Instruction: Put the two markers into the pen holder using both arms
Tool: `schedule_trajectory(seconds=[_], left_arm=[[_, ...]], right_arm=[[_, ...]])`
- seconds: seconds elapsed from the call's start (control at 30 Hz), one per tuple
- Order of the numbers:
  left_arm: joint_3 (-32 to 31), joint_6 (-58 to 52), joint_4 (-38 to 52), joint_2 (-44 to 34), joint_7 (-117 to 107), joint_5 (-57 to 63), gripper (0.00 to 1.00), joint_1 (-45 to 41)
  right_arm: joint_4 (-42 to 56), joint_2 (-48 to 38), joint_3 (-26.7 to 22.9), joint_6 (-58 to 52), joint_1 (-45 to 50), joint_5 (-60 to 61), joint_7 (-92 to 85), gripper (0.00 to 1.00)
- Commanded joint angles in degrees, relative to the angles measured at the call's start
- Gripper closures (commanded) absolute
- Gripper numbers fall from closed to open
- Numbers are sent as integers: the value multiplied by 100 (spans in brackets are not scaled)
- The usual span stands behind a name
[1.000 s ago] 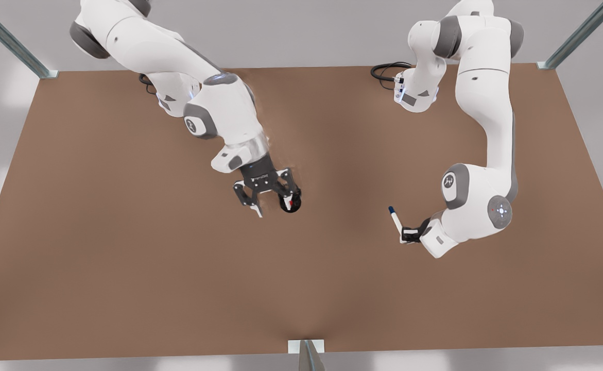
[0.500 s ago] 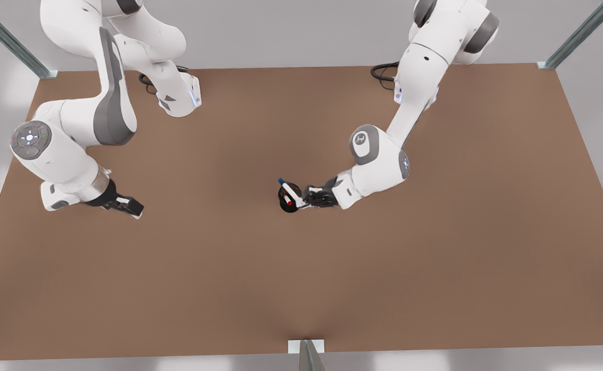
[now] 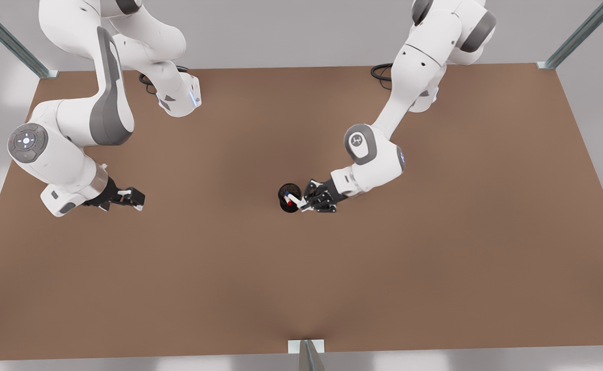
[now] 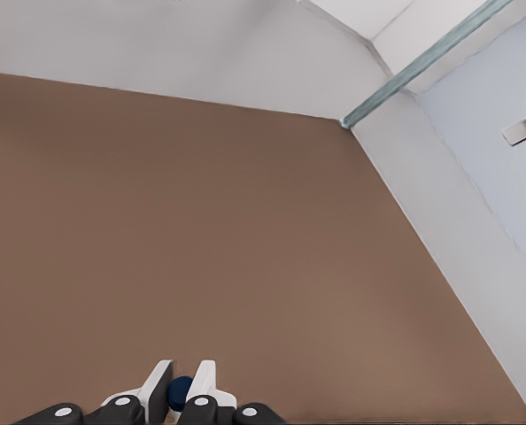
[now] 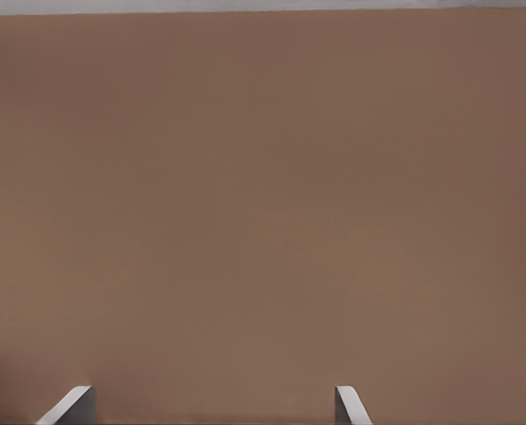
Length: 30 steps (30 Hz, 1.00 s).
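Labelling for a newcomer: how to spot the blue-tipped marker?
At the table's middle stands the black pen holder. The left gripper, from the front view's right, is shut on the blue-tipped marker at its rim; the right gripper waits open. Unlike the red-tipped marker inside, it is gripped.

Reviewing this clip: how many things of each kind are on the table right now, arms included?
Markers: 2 (red-tipped marker in the holder; blue-tipped marker gripped by the left hand at its rim)
Pen holder: 1
Arms: 2 (right hand open, waiting at the front view's left)
Total: 5
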Motion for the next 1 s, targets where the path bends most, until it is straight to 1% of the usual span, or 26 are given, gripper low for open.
schedule_trajectory(seconds=[0.0,0.07,0.33,0.37,0.4,0.5,0.53,0.57,0.6,0.63,0.67,0.7,0.73,0.77,0.8,0.87,0.9,0.93,0.97], left_arm=[[2,40,-14,-5,4230,-52,79,-52],[2,101,-58,4,4634,-43,79,-114],[2,286,-128,276,4907,-52,79,-483],[2,303,-128,294,4898,-52,60,-518],[2,303,-67,285,4837,-52,0,-527],[10,277,-76,101,4652,-16,0,-500],[98,259,-6,57,4503,1,0,-483],[230,75,223,65,4012,676,0,-352],[274,-775,574,74,2863,1711,0,78],[301,-1259,759,74,1985,2450,0,403],[335,-1769,864,66,395,3320,0,922],[686,-2612,1189,13,-1616,4602,0,1178],[1275,-4027,1839,-31,-3810,5669,0,1292],[1618,-5178,2357,-75,-4180,6415,0,1310],[1882,-5664,2525,-224,-4653,7074,0,1284],[1979,-6297,2543,-699,-5665,7401,0,1301],[1447,-6289,2543,-963,-5675,7674,0,1957],[1057,-6253,2491,-1120,-5684,7770,0,2416],[986,-6297,2438,-1306,-5693,7955,0,2409]], right_arm=[[3,-6,-2,-23,-3,5,-1286,0],[3,-6,-2,-23,-3,5,-1286,0],[3,-6,-2,-23,-20,5,-1321,0],[3,-6,-2,-23,-20,5,-1321,0],[3,-6,-2,-23,-20,5,-1330,0],[3,-6,-2,-23,-20,5,-1330,0],[3,-6,-2,-23,-20,5,-1339,0],[3,-6,-2,-23,-20,5,-1339,0],[3,-6,-2,-23,-20,13,-1339,0],[3,-6,-2,-23,-20,13,-1339,0],[3,-6,-2,-23,-20,13,-1339,0],[3,-6,-2,-23,-3,13,-1321,0],[3,-6,-2,-23,-3,13,-1295,0],[3,-6,-2,-23,-3,13,-1277,0],[3,-6,-2,-23,-11,13,-1277,0],[3,-6,-2,-23,-11,13,-1277,0],[3,-6,-2,-23,-3,22,-1277,0],[3,-6,-2,-23,-3,13,-1277,0],[3,-6,-2,-23,6,13,-1277,0]])
